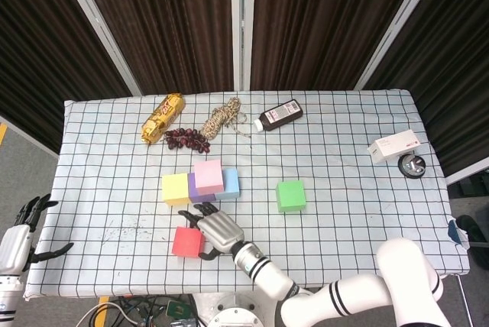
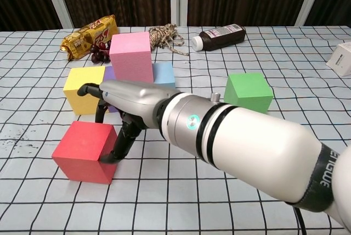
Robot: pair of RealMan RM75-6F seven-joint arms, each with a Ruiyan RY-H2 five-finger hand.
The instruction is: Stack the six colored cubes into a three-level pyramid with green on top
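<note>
The red cube [image 1: 188,242] [image 2: 85,150] lies alone near the table's front edge. My right hand [image 1: 215,231] [image 2: 126,106] is against its right side, fingers spread: the thumb touches the near right face and fingertips [image 2: 98,111] reach down behind its far edge. Behind stands a row of yellow [image 1: 176,189] [image 2: 85,89], purple [image 1: 193,189] and blue [image 1: 230,183] cubes, and the pink cube [image 1: 208,176] [image 2: 130,54] sits on top of them, hiding most of the purple. Off to the right the green cube [image 1: 290,195] [image 2: 249,91] stands apart. My left hand [image 1: 23,228] hangs open beyond the table's left edge.
Along the back of the checked tablecloth [image 1: 359,212] lie a snack packet [image 1: 163,118], dark grapes [image 1: 187,139], a coil of rope [image 1: 223,119] and a dark bottle [image 1: 279,116]. A white box [image 1: 393,146] and a small wheel [image 1: 412,165] sit at the far right.
</note>
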